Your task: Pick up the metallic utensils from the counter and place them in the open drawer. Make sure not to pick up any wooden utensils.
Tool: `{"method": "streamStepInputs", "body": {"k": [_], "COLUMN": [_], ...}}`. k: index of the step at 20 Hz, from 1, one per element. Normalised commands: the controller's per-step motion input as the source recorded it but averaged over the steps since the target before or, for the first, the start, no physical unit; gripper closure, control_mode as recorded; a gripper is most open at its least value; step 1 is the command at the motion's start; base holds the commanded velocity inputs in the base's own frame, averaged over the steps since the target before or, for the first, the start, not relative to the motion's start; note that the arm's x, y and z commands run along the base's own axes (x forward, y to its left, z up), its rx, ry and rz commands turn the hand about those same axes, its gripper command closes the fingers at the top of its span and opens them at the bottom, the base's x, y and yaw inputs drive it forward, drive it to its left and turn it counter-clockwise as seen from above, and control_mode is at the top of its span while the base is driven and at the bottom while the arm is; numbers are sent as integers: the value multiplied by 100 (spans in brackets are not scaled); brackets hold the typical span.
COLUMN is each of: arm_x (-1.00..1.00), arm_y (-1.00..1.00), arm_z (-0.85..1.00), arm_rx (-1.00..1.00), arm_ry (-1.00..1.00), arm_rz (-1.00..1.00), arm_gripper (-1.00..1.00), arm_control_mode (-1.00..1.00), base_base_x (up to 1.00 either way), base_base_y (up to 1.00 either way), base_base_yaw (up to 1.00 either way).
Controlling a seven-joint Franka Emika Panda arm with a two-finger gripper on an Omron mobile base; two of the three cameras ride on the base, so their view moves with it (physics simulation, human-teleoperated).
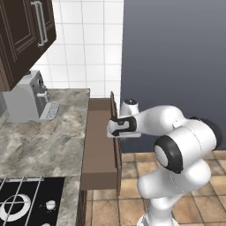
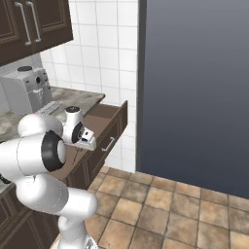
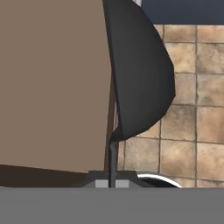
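I have the jaws closed on a dark grey metal spoon (image 3: 138, 74), gripping its slim handle at the very bottom of the hand view; the bowl stands up from the grip, large and close to the lens. In that view the spoon sits over the edge of the open drawer (image 3: 52, 87), with the drawer's plain brown inside on one side of it and the tan floor tiles (image 3: 192, 109) on the other. In the left base view the gripper (image 1: 110, 127) hangs over the drawer (image 1: 99, 145), close to its front panel. The drawer is pulled out from under the grey veined worktop (image 1: 39, 137). On the worktop, well back from the drawer, stands a grey coffee machine (image 1: 27, 97). A black stove top (image 1: 26, 198) lies at the worktop's near end.
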Motion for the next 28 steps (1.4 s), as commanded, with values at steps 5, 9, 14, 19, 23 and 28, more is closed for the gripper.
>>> {"method": "streamStepInputs", "body": {"k": [5,9,14,19,23,28], "arm_x": [10,23,28,19,22,28], "arm_y": [0,0,0,0,8,25], "arm_z": [-17,-43,-24,0,0,-21], "arm_rx": [0,0,0,0,0,0], "arm_ry": [0,0,0,0,0,0], "arm_rz": [13,14,11,5,4,2], "arm_gripper": [100,100,100,100,100,100], "arm_control_mode": [-100,-100,-100,-100,-100,-100], "base_base_x": [0,0,0,0,0,0], "base_base_y": [0,0,0,0,0,0], "base_base_yaw": [0,0,0,0,0,0]}}
